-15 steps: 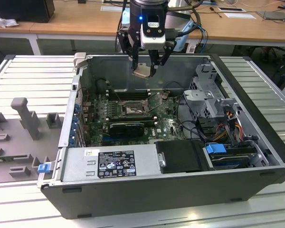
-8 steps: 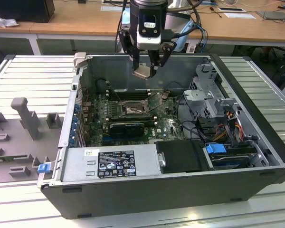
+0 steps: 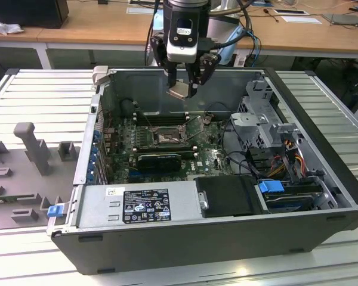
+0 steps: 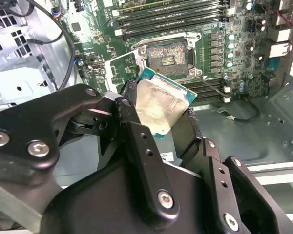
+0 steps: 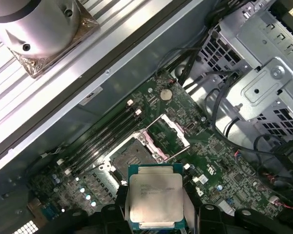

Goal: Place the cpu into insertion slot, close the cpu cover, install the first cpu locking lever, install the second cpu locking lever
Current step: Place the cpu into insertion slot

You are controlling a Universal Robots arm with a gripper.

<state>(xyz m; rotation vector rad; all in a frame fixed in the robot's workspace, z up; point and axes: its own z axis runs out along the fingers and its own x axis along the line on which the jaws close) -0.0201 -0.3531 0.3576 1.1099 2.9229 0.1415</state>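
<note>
Dull silver-grey metal topped the cpu, a small square chip with a green rim, and it sat clamped by two opposite edges between the black fingers of the gripper. The jaws were mostly open, to just the chip's width, and gripped nothing else. In the exterior view the cpu hung tilted in the air under the gripper, near the far wall of the open computer case and well clear of the motherboard below.

The insertion slot lay bare and apart from the chip. The second wrist view showed its brownish pin field uncovered inside the dark frame, beyond the held cpu. The cpu cover stood swung open just beside the socket, its square window showing the board behind it. Long black memory slots ran along the socket's other side.

Farther out in the exterior view, a grey power supply filled the near side of the case, and a metal drive cage with bundled cables sat at the exterior view's right. The case rested on a ribbed metal table, with a wooden desk behind it.
</note>
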